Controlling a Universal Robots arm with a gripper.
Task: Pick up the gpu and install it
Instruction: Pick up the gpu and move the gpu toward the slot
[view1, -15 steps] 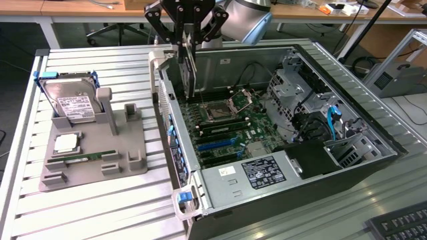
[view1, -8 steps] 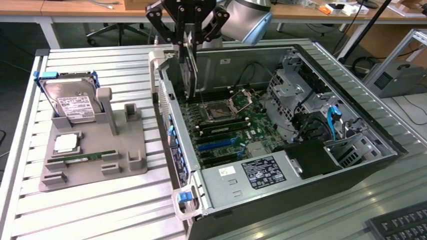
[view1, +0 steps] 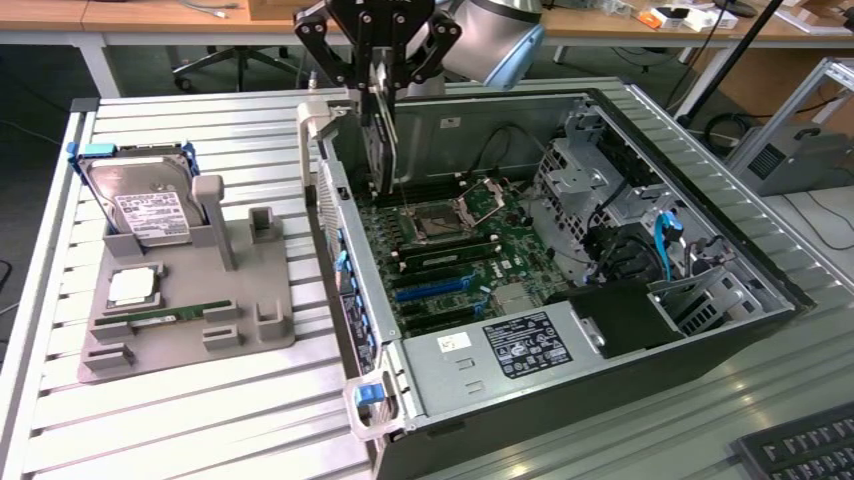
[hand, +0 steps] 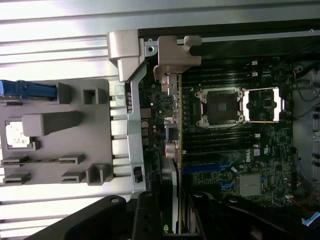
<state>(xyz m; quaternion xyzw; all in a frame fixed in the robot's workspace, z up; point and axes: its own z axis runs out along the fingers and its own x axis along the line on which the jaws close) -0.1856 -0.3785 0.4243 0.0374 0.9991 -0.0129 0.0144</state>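
Gripper (view1: 382, 72) clamped on the gpu (view1: 387, 140) by its upper edge. The card hangs upright and edge-down inside the open computer case (view1: 467, 125), bracket toward the far side wall, not yet lined up with the motherboard (view1: 454, 260) slots. It looks unseated.

A slatted metal counter (view1: 174, 420) is spanning the foreground; wooden desks (view1: 134, 15) are lining the rear above dark flooring (view1: 34, 80).

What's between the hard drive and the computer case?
In the exterior view, two gray upright posts of the parts holder stand between the hard drive and the computer case wall.
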